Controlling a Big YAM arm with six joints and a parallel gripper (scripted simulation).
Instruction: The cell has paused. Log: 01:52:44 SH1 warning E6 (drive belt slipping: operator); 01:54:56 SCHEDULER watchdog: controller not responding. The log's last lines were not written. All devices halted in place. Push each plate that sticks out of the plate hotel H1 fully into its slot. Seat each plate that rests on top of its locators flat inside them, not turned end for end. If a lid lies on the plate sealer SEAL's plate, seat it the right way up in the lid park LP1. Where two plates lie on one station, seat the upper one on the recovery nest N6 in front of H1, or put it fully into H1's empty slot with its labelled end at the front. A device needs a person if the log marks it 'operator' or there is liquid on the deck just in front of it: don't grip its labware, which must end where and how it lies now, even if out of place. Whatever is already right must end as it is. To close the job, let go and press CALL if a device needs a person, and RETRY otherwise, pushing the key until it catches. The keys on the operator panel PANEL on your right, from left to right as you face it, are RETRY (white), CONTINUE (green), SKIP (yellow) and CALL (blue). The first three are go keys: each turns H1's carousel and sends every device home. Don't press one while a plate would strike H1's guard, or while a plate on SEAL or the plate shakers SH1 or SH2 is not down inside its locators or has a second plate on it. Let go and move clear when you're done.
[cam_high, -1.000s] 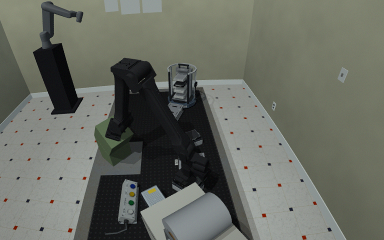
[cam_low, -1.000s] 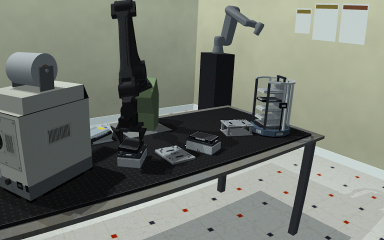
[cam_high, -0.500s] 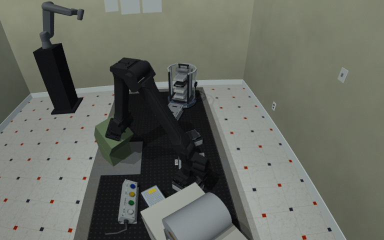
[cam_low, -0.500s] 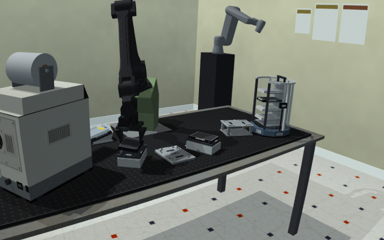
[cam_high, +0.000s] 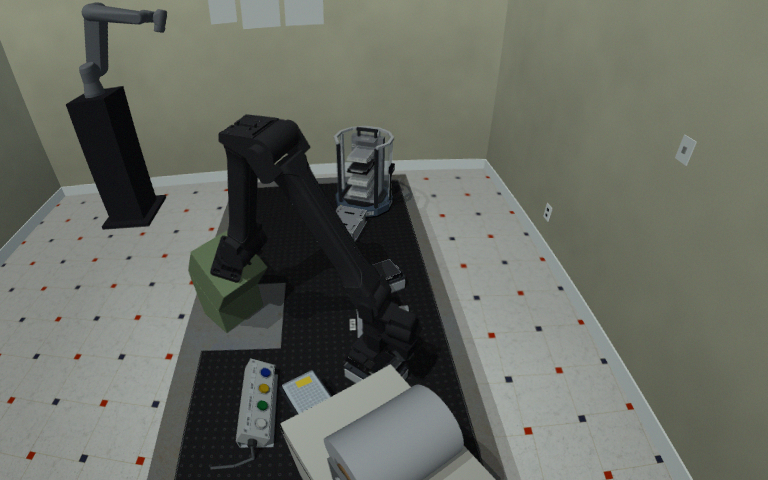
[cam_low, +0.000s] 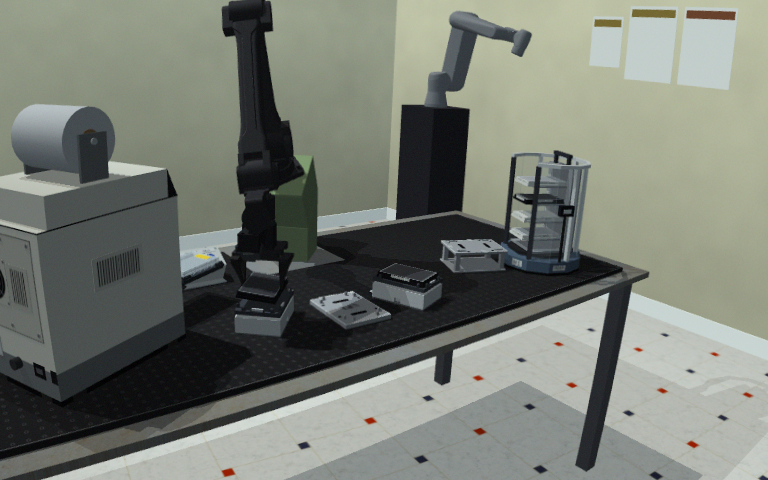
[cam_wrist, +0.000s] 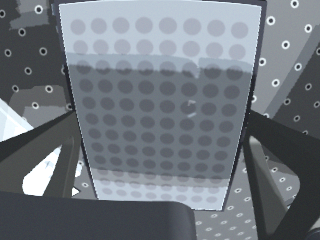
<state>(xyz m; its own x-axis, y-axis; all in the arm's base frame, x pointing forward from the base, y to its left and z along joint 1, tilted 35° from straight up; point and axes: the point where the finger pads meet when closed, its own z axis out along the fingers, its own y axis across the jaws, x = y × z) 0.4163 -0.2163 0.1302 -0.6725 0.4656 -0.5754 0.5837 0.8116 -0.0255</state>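
My gripper (cam_low: 262, 279) (cam_wrist: 161, 119) is shut on a black-rimmed plate (cam_low: 260, 286) (cam_wrist: 159, 95), with a finger on each long side. The plate is just above the near shaker (cam_low: 260, 324) (cam_high: 353, 375), where another dark plate (cam_low: 261, 307) shows beneath it. A second shaker (cam_low: 404, 295) bears a dark plate (cam_low: 408, 273) (cam_high: 388, 269). The hotel H1 (cam_low: 548, 263) (cam_high: 364, 206) holds several plates; the raised nest N6 (cam_low: 472, 246) (cam_high: 352, 212) stands in front of it. A plate with a yellow patch (cam_high: 305, 390) (cam_low: 202, 257) lies by the sealer. Station labels are unreadable.
The sealer (cam_low: 115, 286) (cam_high: 351, 390) with its film roll stands close beside the gripper. A low locator nest (cam_low: 350, 310) lies between the shakers. The operator panel (cam_high: 256, 403) has blue, yellow, green and white keys. A green block (cam_high: 226, 294) (cam_low: 297, 209) stands near the arm base.
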